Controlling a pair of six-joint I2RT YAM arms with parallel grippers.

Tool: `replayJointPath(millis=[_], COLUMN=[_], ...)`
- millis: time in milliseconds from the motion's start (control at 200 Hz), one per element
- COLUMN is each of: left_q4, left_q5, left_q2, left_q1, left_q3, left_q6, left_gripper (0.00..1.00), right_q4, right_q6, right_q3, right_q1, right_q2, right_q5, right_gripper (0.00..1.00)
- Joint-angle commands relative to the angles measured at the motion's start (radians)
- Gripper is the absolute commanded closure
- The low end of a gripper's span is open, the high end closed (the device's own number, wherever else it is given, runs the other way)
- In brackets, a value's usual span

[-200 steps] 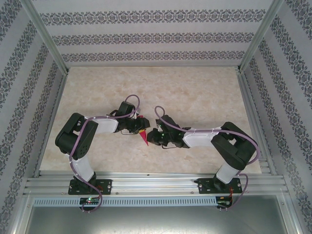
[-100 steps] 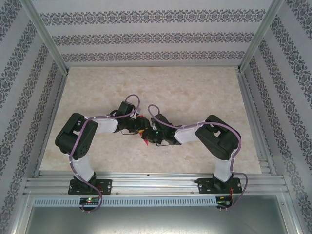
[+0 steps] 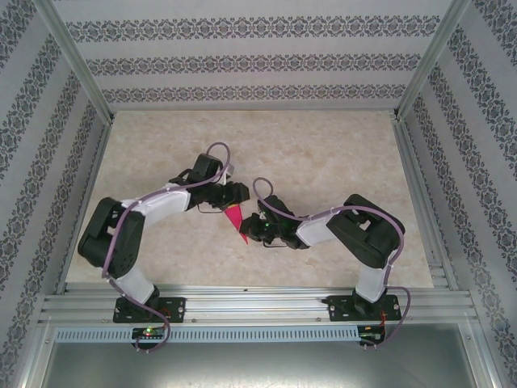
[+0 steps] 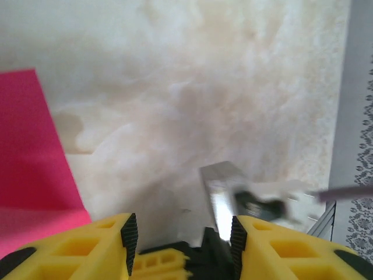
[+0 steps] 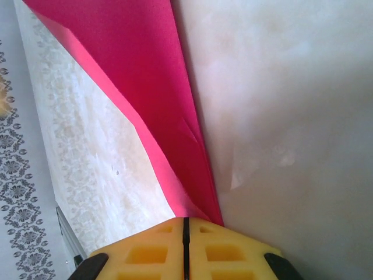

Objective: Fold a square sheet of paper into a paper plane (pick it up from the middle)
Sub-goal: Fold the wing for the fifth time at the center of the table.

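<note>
- Enclosure: three walls point(image 3: 242, 56) with banded floral wallpaper stand at the left, back and right of the work area.
- Bench point(image 3: 323, 153): one pale, marbled surface. One aluminium rail point(image 3: 258, 305) runs along its near edge and carries both arm bases.
- Arms: two. The left arm point(image 3: 121, 234) and the right arm point(image 3: 363, 230) both bend inward, and their wrists meet near the middle of the bench, toward its near half.
- Pincers: two, each with two yellow fingers.
- Left pincer point(image 4: 180, 230): fingers apart, with bare bench and part of the right arm visible in the gap between them. In the top view it point(image 3: 234, 192) sits just beyond the wide end of the paper.
- Right pincer point(image 5: 186, 224): fingers pressed together, clamped on the narrow end of the paper, which fans out from the seam between them. In the top view it point(image 3: 252, 229) sits just beside the paper's right edge.
- Paper plane point(image 3: 235, 220): one magenta piece, folded to a slim pointed shape, lying between the two pincers with its tip toward the near edge.
- The right wrist view shows the paper point(image 5: 134, 76) with one long crease and layered edges.
- In the left wrist view the paper point(image 4: 29, 146) lies to the left of the left finger; contact with that finger cannot be determined.
- Whether the paper rests on the bench or is raised cannot be determined.
</note>
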Motion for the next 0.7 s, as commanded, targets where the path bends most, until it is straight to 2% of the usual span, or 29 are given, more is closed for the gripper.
replayJointPath(millis=[0,250,694], left_q4=[-0.117,0.036,0.140], left_q5=[-0.061,-0.041,-0.057], left_q2=[-0.075,-0.080,0.084], left_q1=[0.004,0.005,0.024], left_q3=[-0.011,-0.141,-0.115], left_q6=[0.079,0.046,0.046], left_gripper=[0.51,0.57,0.59], right_q4=[-0.104,-0.128,-0.164], right_q6=[0.009,0.004,-0.004], right_q3=[-0.043,-0.038,-0.021], right_q1=[0.008,0.009,0.008], right_q2=[0.018,0.006,0.032], right_q5=[0.006,-0.003,-0.016], right_gripper=[0.92,0.93,0.94])
